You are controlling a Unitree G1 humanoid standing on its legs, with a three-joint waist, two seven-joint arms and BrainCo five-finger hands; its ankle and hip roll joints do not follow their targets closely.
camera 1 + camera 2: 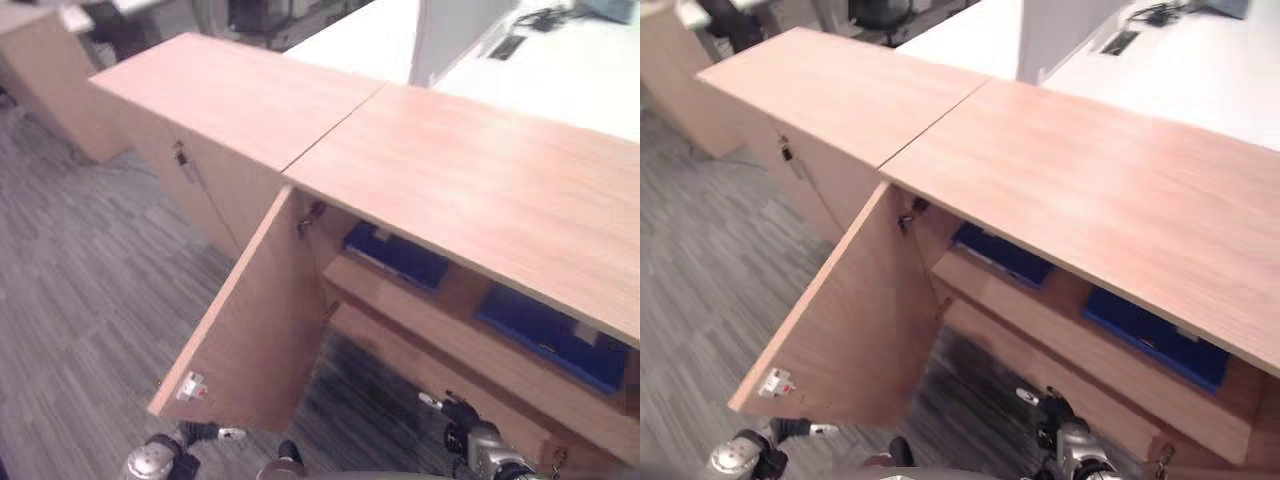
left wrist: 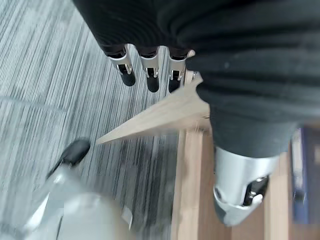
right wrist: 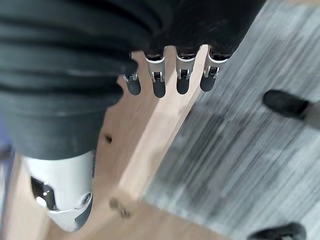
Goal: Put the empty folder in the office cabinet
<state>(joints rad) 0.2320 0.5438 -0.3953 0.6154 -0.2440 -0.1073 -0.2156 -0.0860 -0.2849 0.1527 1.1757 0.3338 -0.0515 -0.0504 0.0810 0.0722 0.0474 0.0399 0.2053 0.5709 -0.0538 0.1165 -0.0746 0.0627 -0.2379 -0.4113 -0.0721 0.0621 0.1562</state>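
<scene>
Both robot hands, left [image 2: 150, 70] and right [image 3: 170, 75], hang loose-fingered and empty; I see blue folders [image 1: 395, 255] shelved, cabinet door [image 1: 255, 330] open.

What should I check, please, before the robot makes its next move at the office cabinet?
1. Cabinet door open: ok, swung wide.
2. Blue folders on the shelf inside: ok, two visible.
3. Left hand empty: ok, fingers straight, holding nothing.
4. Right hand empty: ok, fingers straight.
5. Folders empty: cannot tell.
6. Left hand clear of the door edge: cannot tell, it is very near.
</scene>
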